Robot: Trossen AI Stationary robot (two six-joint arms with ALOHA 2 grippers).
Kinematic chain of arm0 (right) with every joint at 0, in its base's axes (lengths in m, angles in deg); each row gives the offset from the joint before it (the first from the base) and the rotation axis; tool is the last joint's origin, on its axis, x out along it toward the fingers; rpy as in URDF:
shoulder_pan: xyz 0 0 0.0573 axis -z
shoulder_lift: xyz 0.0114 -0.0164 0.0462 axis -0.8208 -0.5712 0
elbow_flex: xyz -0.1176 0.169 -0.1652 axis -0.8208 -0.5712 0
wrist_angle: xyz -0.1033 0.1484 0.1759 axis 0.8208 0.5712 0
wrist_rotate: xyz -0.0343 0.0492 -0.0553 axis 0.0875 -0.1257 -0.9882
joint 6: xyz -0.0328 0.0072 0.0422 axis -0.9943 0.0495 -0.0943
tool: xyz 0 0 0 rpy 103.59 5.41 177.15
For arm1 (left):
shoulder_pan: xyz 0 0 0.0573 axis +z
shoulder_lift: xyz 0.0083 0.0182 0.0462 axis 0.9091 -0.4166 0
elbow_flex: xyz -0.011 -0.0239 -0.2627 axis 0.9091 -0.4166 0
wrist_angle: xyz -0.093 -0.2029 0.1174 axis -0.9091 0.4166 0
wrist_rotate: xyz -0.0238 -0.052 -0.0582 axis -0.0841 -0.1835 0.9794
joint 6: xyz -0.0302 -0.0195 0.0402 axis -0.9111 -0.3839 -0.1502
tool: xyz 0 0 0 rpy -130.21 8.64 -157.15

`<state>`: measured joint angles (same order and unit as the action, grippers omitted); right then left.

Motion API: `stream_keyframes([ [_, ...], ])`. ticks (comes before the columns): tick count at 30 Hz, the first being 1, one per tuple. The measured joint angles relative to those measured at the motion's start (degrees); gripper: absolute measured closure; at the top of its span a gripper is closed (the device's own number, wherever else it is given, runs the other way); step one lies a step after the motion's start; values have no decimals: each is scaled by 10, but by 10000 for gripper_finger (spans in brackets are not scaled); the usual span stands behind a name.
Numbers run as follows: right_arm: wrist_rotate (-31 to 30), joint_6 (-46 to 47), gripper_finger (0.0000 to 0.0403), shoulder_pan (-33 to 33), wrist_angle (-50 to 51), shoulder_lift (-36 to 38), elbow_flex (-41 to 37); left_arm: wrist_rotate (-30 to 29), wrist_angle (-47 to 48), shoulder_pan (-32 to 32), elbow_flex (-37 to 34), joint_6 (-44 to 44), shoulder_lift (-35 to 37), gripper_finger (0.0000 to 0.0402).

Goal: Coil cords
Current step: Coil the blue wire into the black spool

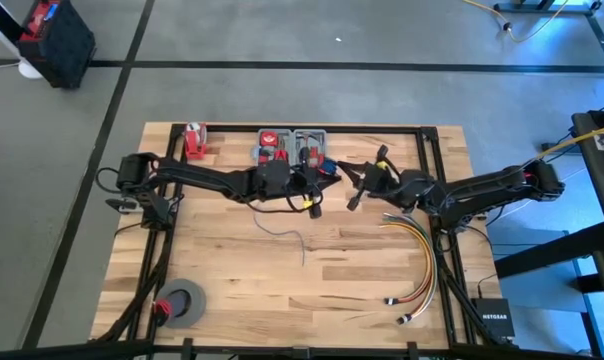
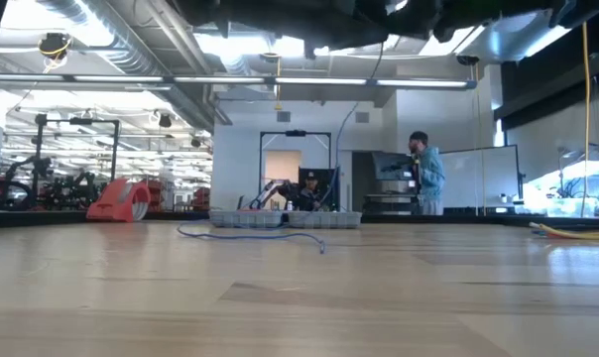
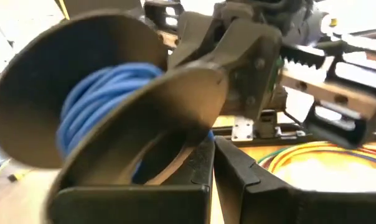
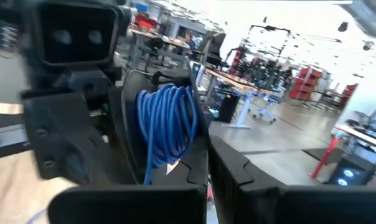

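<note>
A dark spool [image 3: 113, 93] wound with blue cord [image 3: 94, 99] hangs above the middle of the table's far half, between my two grippers. My left gripper [image 1: 320, 188] reaches it from the table's left and my right gripper [image 1: 354, 190] from the right; both are shut. The right wrist view shows the same spool [image 4: 175, 118] with its blue windings [image 4: 166, 124]. A loose, thin blue-purple cord [image 1: 282, 232] lies flat on the wood below them and shows in the low view too [image 2: 255, 235]. Whether it runs up to the spool I cannot tell. My left gripper [image 3: 214, 149] is shut beside the spool. The fingers come level from the table's left. The spool is lifted clear of the table and sits tilted. My right gripper [image 4: 208, 149] pinches the rim of a spool flange [image 4: 203, 127] where its two fingers meet. The fingers come level from the table's right. The spool stands above the fingers, clear of the table.
A bundle of yellow, orange and red cables [image 1: 417, 265] lies at the right. A grey tape roll [image 1: 182, 303] sits near the left front. A grey parts tray [image 1: 292, 147] and a red object [image 1: 194, 142] stand at the far edge. A person [image 2: 425, 174] stands in the room beyond.
</note>
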<state>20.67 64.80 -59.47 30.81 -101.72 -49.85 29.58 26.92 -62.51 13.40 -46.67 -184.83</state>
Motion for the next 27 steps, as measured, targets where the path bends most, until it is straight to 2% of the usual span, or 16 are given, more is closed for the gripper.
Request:
stream_keyframes([
  [8,-7,-12,397,-54,15,66,0,6,31,6,0,5,-1,401],
  [14,-42,-37,397,-92,19,92,0,3,39,6,-2,15,-2,401],
  [27,-57,-72,397,-158,15,139,1,-1,111,8,-3,78,-3,401],
])
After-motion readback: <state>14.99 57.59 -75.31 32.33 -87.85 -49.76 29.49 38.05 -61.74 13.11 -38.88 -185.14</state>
